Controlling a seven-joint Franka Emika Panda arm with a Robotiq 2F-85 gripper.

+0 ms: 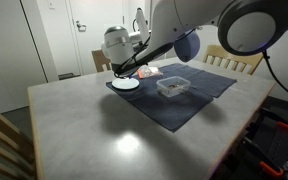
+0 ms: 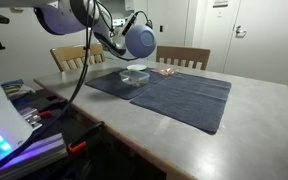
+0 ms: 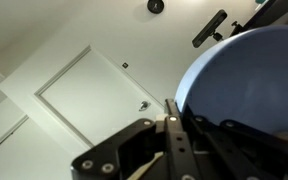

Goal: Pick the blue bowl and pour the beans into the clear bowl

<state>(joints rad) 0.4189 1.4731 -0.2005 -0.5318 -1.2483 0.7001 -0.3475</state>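
Claw [image 1: 174, 48] clenched on the rim of the blue bowl [image 1: 188, 45]: in an exterior view I held it aloft, tipped on its side, above the clear bowl [image 1: 173, 87], which stood on the dark cloth [image 1: 209, 85] near the white plate [image 1: 126, 84]. In an exterior view, the blue bowl [image 2: 141, 42] hung over the clear bowl [image 2: 136, 73]. Wrist view: my fingers [image 3: 172, 128] pinched the bowl's edge, with a white door [image 3: 84, 100] behind.
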